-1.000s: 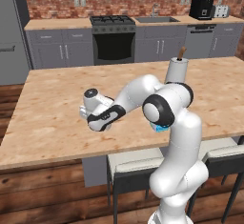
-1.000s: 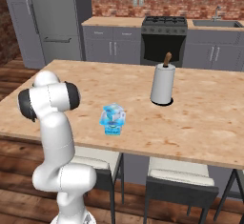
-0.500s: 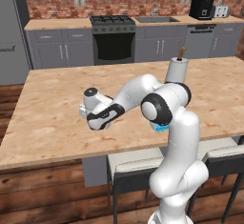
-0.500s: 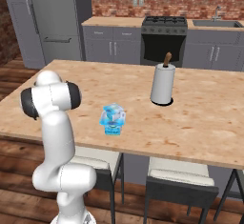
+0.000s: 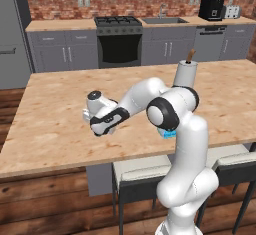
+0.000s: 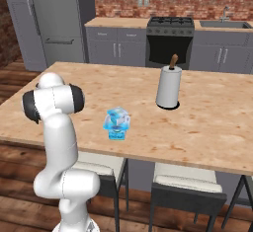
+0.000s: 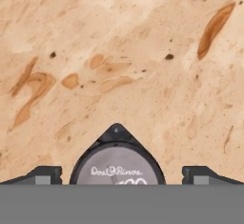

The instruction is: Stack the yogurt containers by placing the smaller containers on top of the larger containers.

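In the left base view, the hand (image 5: 96,124) is seen at the left of the arm, low over the wooden bench (image 5: 55,114), with the white arm (image 5: 172,114) reaching back to the right. Whether anything is held cannot be told from this view, since the fingers are hidden under the dark wrist. Just below the arm's elbow, a small piece of the light-blue tub (image 5: 170,134) is seen on the bench, mostly covered by the arm. Further right and behind, the tall white paper roll (image 5: 185,73) is seen upright on the bench.

In the right base view, the arm's shoulder (image 6: 53,100) is seen at the left. Near the front edge of the bench (image 6: 212,127), the light-blue tub (image 6: 117,133) is seen with the small translucent light-blue cup (image 6: 117,117) sitting on top of it. To the right and further back, the paper roll (image 6: 168,88) stands upright, well apart from the stack.

In the hand view, the left fingertip (image 7: 44,174) is seen at the lower left and the right fingertip (image 7: 202,174) at the lower right, set wide apart. Between them, at the bottom edge, the tiny dark round cup (image 7: 117,163) is seen from above, its pale top printed with lettering and a small tab pointing up in the view. A gap is visible on each side between the cup and the fingertips, so the hand (image 7: 123,175) is spread wide around the cup without touching it. The cup rests on the bare bench (image 7: 143,51).
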You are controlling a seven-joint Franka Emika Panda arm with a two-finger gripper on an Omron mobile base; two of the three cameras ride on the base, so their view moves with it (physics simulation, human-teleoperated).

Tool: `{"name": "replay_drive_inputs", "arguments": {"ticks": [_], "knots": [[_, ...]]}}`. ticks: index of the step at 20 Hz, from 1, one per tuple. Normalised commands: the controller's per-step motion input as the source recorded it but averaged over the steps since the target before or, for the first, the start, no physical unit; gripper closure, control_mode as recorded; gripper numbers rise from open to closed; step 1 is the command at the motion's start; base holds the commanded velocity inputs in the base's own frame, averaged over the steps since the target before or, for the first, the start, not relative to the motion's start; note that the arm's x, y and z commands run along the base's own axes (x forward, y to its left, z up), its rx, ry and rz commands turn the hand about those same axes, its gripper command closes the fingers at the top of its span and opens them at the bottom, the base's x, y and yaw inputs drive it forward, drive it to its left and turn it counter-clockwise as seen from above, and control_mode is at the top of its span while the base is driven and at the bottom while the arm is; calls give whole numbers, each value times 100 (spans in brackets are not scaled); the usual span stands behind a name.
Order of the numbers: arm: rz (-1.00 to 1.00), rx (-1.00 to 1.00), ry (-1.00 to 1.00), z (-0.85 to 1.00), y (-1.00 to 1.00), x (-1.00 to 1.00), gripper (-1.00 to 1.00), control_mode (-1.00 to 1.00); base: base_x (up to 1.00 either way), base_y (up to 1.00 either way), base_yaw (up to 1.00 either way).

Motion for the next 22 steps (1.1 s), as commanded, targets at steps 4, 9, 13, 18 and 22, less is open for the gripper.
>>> {"name": "replay_drive_inputs", "arguments": {"ticks": [4, 9, 13, 18, 22], "knots": [[0, -2, 3, -6, 0, 0, -100, -100, 0, 0, 0], [0, -2, 2, -10, 0, 0, -100, -100, 0, 0, 0], [0, -3, 2, -10, 0, 0, -100, -100, 0, 0, 0], [0, -2, 0, -5, 0, 0, -100, -100, 0, 0, 0], [0, 0, 0, 0, 0, 0, 100, -100, 0, 0, 0]]}}
